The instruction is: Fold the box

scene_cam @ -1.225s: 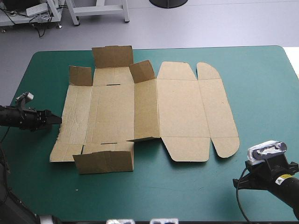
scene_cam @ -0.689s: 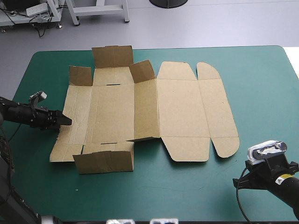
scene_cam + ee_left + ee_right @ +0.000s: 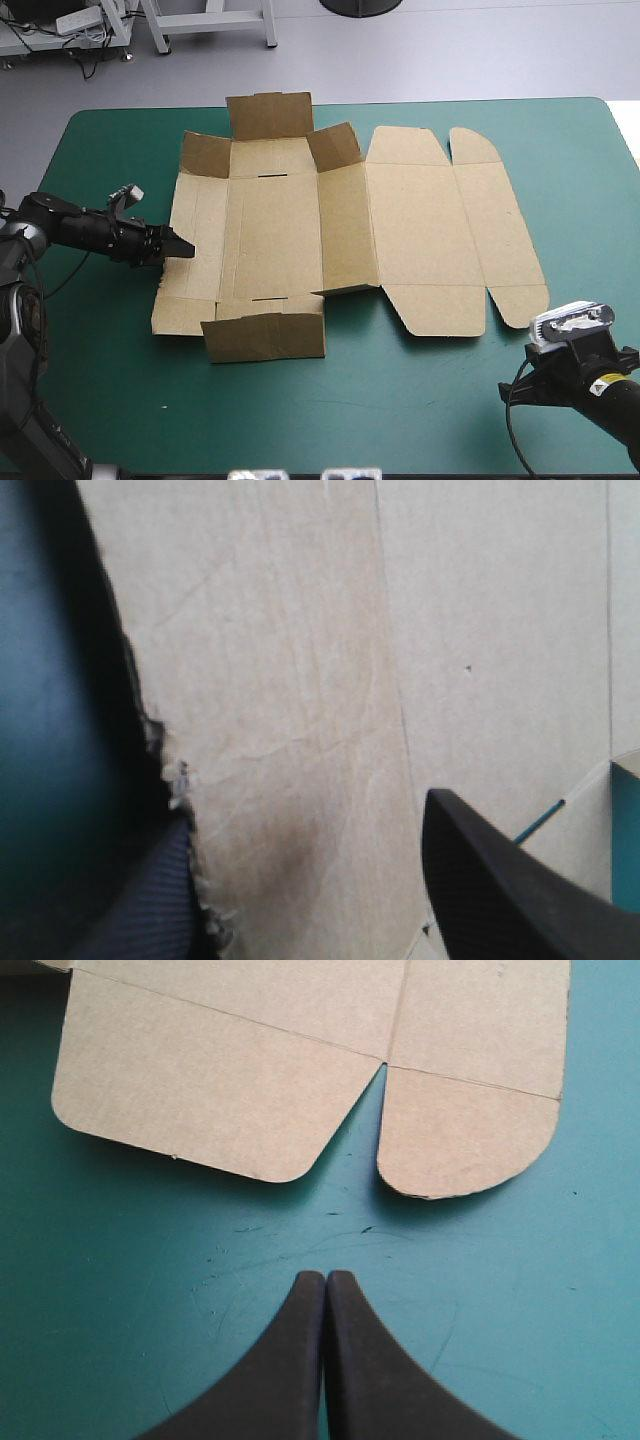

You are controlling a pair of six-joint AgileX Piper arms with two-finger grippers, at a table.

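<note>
1. Brown box: cut sheet lying mostly flat mid-worktop. Lid panels flat on its right half; flaps on left half raised at far & near ends.
2. L tool at box's left edge, fingers spread, torn board edge btwn them.
3. R tool pressed together over bare teal-green worktop, just short of box's rounded flaps, not touching.

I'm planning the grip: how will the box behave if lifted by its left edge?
The box will probably hinge at its creases rather than lift stiffly; several flaps already stand up. Its left edge looks frayed, so it may crumple. Flat on the teal-green cover, it likely slides if pushed.
</note>
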